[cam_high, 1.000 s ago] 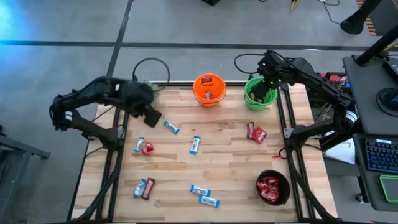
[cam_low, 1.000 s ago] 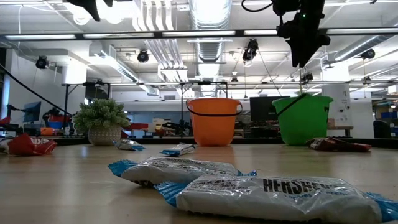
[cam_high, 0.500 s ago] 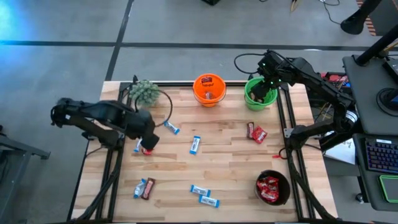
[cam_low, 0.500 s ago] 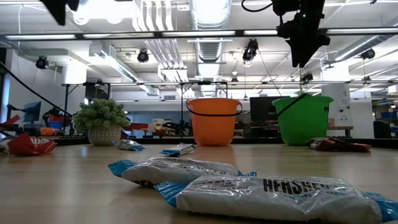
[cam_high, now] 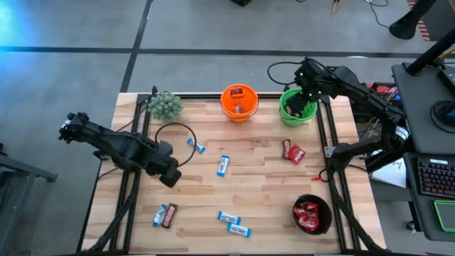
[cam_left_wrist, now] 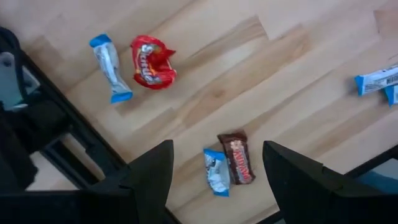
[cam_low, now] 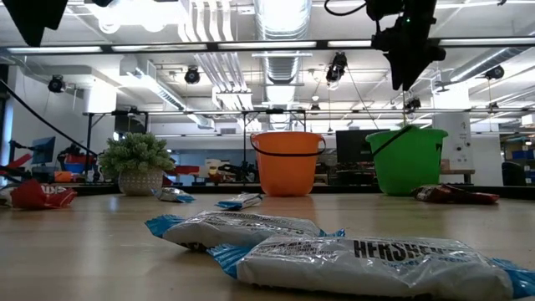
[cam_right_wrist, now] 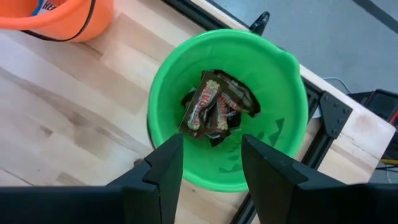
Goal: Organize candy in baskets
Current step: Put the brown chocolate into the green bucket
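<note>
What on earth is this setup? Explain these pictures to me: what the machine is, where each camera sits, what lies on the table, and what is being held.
Two dark robot arms work at a wooden table, sorting candy into baskets. One camera looks straight down, one sits at table-top height, and one rides on each wrist.

The left pincer hangs open and empty over a brown bar, a blue-and-white bar and a red packet. The right pincer is open and empty above the green basket, which holds brown bars.

Also on the table: an orange basket, a black basket with red packets, loose candy and a potted plant.
</note>
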`<state>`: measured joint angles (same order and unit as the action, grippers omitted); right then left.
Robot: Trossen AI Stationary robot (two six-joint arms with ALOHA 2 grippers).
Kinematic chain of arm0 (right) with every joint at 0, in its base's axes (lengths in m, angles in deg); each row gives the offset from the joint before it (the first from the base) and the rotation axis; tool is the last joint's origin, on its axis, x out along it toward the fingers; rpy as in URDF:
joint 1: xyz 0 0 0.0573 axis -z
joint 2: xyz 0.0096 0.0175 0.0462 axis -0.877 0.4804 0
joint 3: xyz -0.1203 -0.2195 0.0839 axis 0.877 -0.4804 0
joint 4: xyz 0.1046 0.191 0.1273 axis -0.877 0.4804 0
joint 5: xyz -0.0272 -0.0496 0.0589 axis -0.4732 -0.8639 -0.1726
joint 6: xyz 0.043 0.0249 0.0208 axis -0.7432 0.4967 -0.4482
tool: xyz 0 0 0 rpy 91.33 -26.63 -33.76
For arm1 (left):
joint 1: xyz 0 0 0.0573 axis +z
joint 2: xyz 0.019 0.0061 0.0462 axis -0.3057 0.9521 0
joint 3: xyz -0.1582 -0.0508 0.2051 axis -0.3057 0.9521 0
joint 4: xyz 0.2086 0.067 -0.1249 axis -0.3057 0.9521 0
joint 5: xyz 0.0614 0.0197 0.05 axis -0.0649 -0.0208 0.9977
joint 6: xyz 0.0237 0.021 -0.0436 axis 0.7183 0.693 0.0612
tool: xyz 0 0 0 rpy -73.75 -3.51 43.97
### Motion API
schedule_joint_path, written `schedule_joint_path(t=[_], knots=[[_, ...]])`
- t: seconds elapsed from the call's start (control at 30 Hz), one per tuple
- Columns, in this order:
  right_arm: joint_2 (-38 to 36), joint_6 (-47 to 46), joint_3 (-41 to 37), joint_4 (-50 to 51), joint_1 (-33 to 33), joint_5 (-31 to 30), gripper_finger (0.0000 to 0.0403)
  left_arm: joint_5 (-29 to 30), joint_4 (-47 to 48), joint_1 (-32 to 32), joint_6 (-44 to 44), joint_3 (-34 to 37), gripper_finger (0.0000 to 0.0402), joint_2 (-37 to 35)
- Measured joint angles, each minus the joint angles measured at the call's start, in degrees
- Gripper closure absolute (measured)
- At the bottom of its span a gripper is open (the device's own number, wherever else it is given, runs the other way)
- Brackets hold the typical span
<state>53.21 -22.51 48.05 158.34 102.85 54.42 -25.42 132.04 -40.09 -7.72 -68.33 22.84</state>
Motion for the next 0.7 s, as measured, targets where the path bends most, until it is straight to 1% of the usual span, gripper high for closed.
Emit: schedule_joint_path(t=[0.17, 0.27, 0.47, 0.57, 0.7], knots=[[0.0, -2.5, 0.0, 2.3, -2.7, 0.1, 0.0257, 0.0, -1.0, -4.3, -4.5, 2.5, 0.0173, 0.0], [-0.2, -4.6, 0.0, 3.1, -4.8, 0.2, 0.0255, 0.1, -3.6, -7.4, -8.5, 4.7, 0.0173, 0.0], [-1.6, -9.0, 0.0, 3.3, -9.2, 0.2, 0.025, 0.7, -15.7, -15.0, -17.7, 9.8, 0.0173, 0.4], [-2.6, -10.8, 0.0, 3.4, -10.8, 0.7, 0.0248, 2.2, -19.2, -18.9, -22.7, 11.6, 0.0173, 2.0], [-4.0, -13.0, 0.0, 3.9, -11.7, 3.1, 0.0248, 2.3, -20.1, -22.7, -27.7, 11.8, 0.0173, 5.9]])
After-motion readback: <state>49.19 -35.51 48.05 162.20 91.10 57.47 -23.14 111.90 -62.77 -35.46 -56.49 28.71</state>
